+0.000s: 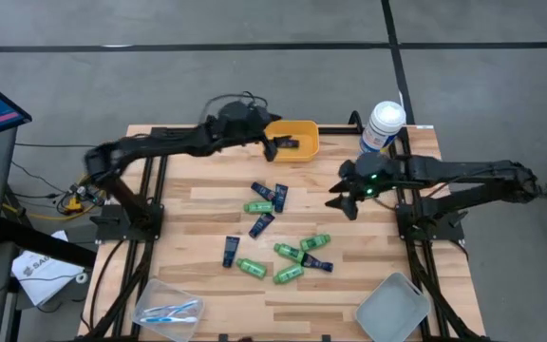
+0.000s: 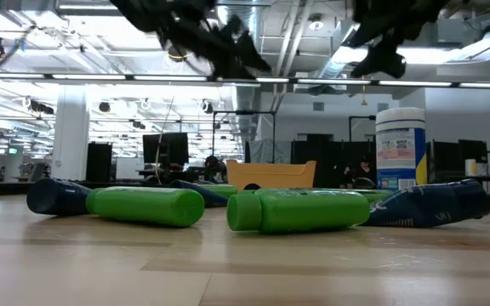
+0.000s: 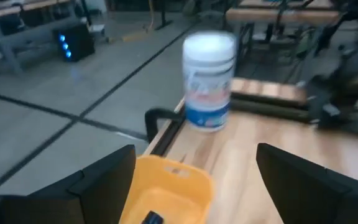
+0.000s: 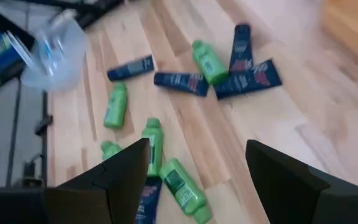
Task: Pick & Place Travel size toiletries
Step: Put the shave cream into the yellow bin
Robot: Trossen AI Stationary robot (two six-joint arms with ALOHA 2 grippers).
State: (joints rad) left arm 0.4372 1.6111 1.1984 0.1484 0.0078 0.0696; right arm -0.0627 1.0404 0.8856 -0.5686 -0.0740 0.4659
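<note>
My left gripper (image 1: 275, 144) hangs wide open and empty over the yellow bin (image 1: 292, 138), a tube (image 1: 290, 144) dropped below it. Right gripper (image 1: 345, 201), open and empty, should descend on the green bottles (image 4: 180, 186) ahead.

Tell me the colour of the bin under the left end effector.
Yellow bin, clearest in the high view.

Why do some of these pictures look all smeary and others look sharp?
Left wrist view: the white canister and yellow bin are smeared and soft. Right wrist view: the green bottles are a bit fuzzy. Low view: the near green bottle is crisp under bright ceiling lights. High view: evenly lit and clear.
</note>
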